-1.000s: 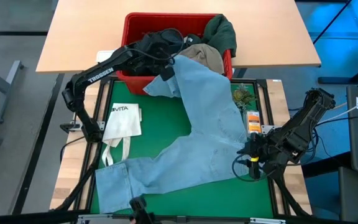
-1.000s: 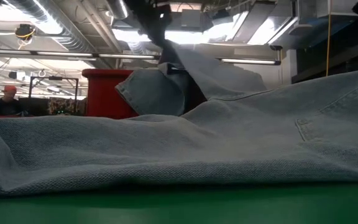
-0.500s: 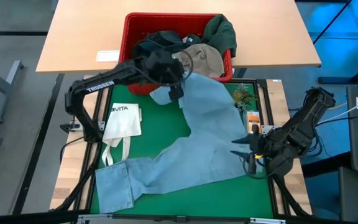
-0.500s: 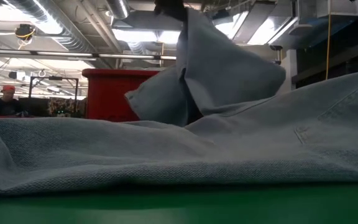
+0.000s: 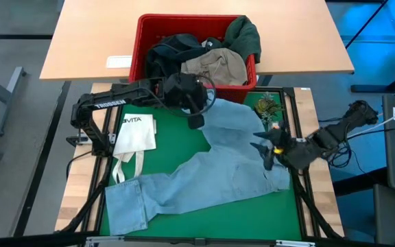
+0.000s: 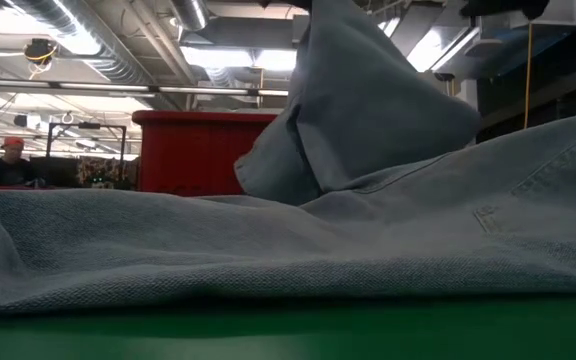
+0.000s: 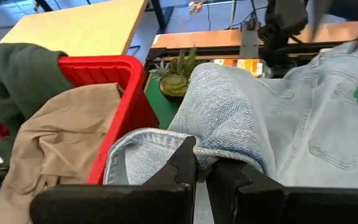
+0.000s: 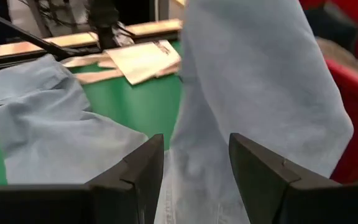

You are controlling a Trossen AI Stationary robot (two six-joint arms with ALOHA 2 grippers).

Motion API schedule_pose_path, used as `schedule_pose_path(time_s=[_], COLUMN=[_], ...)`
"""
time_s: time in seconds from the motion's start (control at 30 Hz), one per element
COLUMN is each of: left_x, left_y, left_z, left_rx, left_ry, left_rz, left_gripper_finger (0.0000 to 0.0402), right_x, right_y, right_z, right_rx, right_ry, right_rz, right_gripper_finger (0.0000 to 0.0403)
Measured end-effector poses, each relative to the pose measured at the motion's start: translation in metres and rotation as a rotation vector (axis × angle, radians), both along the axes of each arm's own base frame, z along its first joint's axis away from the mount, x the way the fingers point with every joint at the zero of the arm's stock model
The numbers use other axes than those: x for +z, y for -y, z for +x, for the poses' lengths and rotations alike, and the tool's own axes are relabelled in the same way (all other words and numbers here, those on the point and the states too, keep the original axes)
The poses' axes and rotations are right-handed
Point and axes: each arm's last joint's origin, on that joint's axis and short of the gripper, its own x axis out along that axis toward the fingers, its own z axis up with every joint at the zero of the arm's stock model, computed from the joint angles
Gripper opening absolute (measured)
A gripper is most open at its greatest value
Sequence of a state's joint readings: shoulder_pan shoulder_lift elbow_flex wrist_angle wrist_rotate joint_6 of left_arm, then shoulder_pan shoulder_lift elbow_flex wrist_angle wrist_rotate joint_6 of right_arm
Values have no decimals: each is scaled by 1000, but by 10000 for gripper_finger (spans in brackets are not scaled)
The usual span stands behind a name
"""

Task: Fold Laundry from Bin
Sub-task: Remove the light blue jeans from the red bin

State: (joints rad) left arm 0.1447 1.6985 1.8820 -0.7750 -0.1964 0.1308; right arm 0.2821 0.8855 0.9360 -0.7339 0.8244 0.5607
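Green matting is carrying the jeans [image 5: 204,175], sprawled just near the bin [image 5: 142,31]. We are pinching their far hem in our left gripper [image 5: 196,121]; our right gripper [image 5: 265,152] is hovering spread over denim. That thin pinch may be slipping, dropping the leg.

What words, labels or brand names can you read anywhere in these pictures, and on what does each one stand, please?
"TROSSEN": white lettering along the left arm, high view.
"VITA": dark print on the white tote bag lying on the green mat, high view; any letters before it are not clear.
Orange label by the mat's right edge: print too small to read.
White sheet on the wooden table beside the red bin: nothing legible.
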Motion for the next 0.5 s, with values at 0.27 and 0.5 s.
schedule_pose_path(time_s=[0.27, 0.5], left_x=[0, 0], left_y=[12, 18], left_z=[2, 2], left_rx=[-31, -48], left_ry=[-4, -4], left_rz=[0, 0], left_gripper_finger=[17, 17], right_x=[-2, -3], right_y=[45, 67], right_z=[1, -14], right_rx=[-78, -86], right_ry=[-56, -98], right_rz=[98, 198], right_gripper_finger=[182, 182])
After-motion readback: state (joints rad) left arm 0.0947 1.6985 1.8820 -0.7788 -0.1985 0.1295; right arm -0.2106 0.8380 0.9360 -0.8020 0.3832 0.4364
